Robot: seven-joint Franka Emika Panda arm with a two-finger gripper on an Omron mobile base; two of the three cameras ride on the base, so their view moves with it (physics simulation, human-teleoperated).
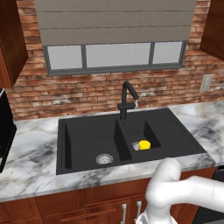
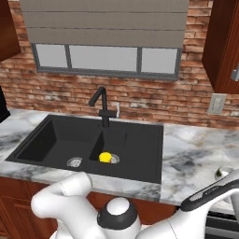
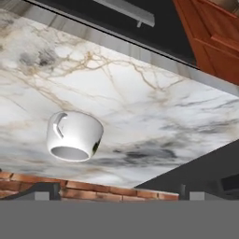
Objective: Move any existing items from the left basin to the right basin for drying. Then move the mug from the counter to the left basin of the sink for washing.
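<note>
The double sink (image 1: 127, 142) is set into the worktop (image 1: 30, 153), with the faucet (image 1: 127, 100) behind its divider. The small cup (image 1: 144, 145) lies in the right basin (image 1: 148, 131), beside its drain. The mug (image 3: 74, 135) stands on the worktop.

A: Where is the arm (image 1: 183, 192)?
B: Low at the near edge of both base views, white links folded, reaching toward the right.
A: Its joints?
B: One dark-capped joint (image 2: 119, 215) sits near the base; a dark-trimmed link (image 2: 210, 193) stretches right.
A: And the jaws?
B: Cannot tell; the fingertips aren't clear in the hand view.
</note>
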